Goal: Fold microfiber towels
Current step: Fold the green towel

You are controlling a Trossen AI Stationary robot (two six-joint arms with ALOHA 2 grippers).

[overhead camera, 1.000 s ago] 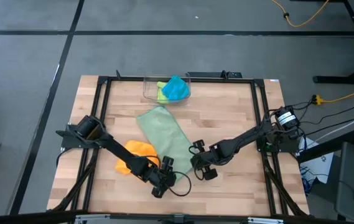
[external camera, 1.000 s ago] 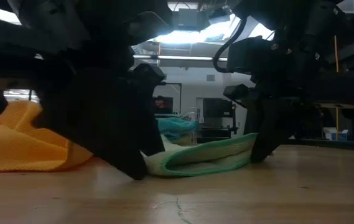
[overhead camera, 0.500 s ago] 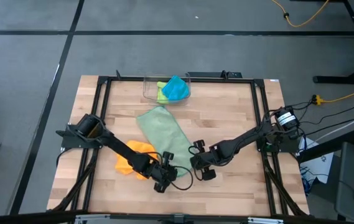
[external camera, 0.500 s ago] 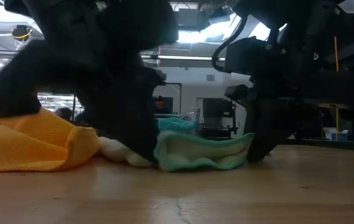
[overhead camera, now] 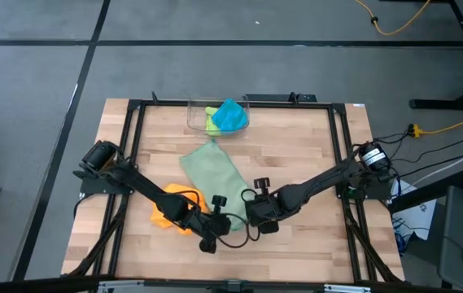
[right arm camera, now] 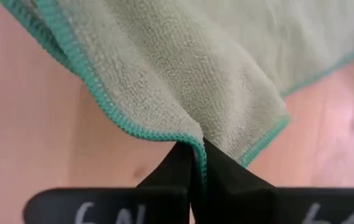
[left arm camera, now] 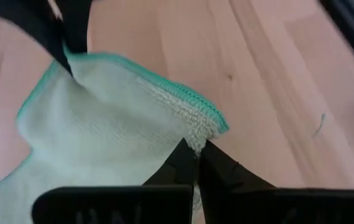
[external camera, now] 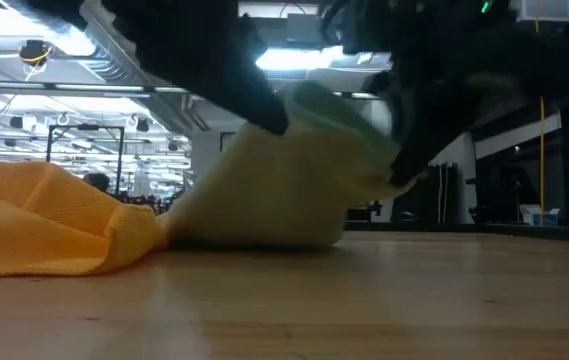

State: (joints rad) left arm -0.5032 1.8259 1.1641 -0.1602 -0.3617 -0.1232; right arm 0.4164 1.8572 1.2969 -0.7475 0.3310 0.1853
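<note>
The pale sage towel (overhead camera: 212,172) with a teal hem lies slantwise mid-table, its near end raised between my two grippers. My left gripper (overhead camera: 228,220) and my right gripper (overhead camera: 246,213) are both shut on that near end, close together. In the low view the raised cloth (external camera: 274,190) hangs between the left gripper (external camera: 264,118) and the right gripper (external camera: 399,172). The orange towel (overhead camera: 174,205) lies bunched on the table beside the left arm. The lime green towel (overhead camera: 211,120) and the teal blue towel (overhead camera: 231,115) sit in the clear bin. My left gripper pinches a near corner of the sage towel (left arm camera: 196,132) at its teal hem between the two fingers, slanting down from the table's left. The corner is lifted off the table and the cloth hangs away from it. My right gripper pinches the sage towel's hemmed edge (right arm camera: 195,138) close to a corner, slanting steeply down from the table's right. The cloth puckers at the fingers; one layer or several, I cannot tell. The towel's far part (overhead camera: 203,159) rests on the table.
The clear plastic bin (overhead camera: 194,110) stands at the table's far edge, in the middle. A black frame (overhead camera: 133,122) runs round the tabletop. Bare wood lies along the near edge and on the right half (overhead camera: 312,146).
My left gripper has shut on the sage towel's near corner. Both grippers have then risen, lifting the towel's near end off the table. The folded roll that lay flat now stands up as a hanging sheet, while the far end stays on the table.
</note>
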